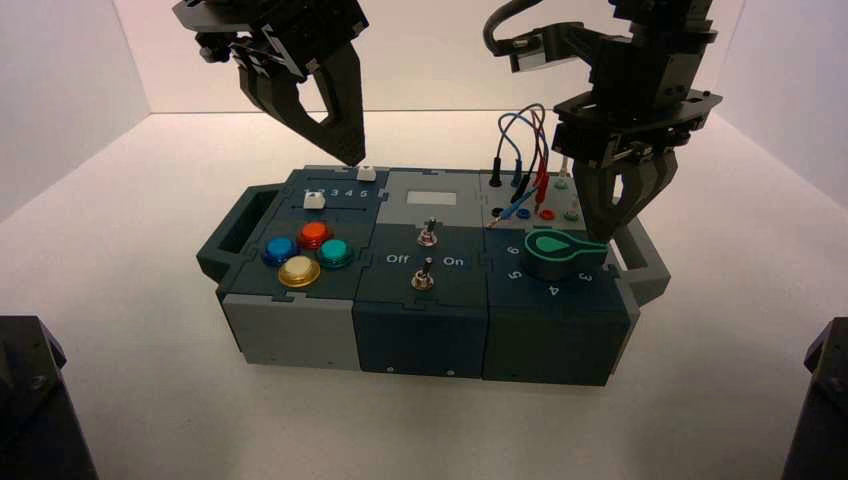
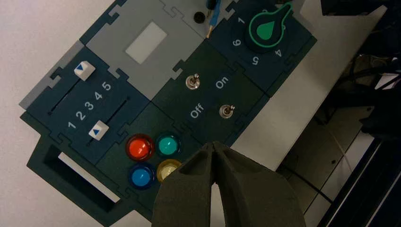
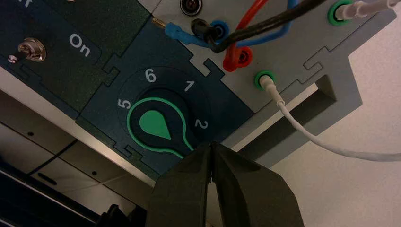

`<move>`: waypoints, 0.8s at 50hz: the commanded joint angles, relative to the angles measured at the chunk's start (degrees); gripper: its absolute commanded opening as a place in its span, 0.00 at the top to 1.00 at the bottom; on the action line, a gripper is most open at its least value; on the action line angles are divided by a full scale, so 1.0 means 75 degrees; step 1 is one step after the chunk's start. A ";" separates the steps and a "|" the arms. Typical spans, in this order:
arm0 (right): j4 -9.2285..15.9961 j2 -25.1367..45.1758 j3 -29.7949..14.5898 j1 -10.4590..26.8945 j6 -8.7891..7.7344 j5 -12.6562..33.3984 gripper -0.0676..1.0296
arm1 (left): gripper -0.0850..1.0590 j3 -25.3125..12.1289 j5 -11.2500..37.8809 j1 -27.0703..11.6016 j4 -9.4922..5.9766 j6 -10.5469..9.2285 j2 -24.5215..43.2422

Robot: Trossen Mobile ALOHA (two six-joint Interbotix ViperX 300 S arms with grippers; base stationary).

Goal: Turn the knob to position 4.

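1. Hovering just above the pointed tip of the green teardrop-shaped knob [image 1: 557, 253], the right tool [image 1: 612, 222] has its two dark fingers pressed together, with nothing held between them.
2. Seen from the right wrist, the closed fingertips [image 3: 211, 150] sit right beside the knob's tip, which lies near the printed numeral 2 [image 3: 201, 124] on the dark teal dial panel.
3. Closed fingers at the tip suggest a push rather than a grasp: a narrow point can nudge the tip sideways around the dial.
4. The white numeral 4 [image 1: 554, 290] lies on the near side of the knob, further along the arc from the tool, past the numeral 3 [image 1: 586, 277]; the task looks barely begun.
5. The likely next move is to lower beside the tip and sweep it toward the 4, taking care not to slip over the knob's top.
6. The red, blue and black wires [image 1: 527, 150] plugged in behind the tool stay clear of it, as does the white cable [image 3: 302, 132].
7. The left tool [image 1: 335, 135] hangs raised over the far slider section, fingers together and idle, leaving the dial side free.
8. The teal and grey box [image 1: 300, 335] rests on the white counter [image 1: 150, 300].
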 commanded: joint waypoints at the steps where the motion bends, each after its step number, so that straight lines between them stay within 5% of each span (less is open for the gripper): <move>1: 0.0035 -0.0023 -0.0176 0.0082 -0.0047 0.0012 0.96 | 0.95 -0.0070 -0.0023 -0.0023 -0.0012 -0.0023 -0.0105; 40: 0.0586 -0.0023 -0.0328 0.0422 0.0059 0.0738 0.96 | 0.95 0.0023 0.0047 -0.0258 -0.0012 -0.0012 -0.0234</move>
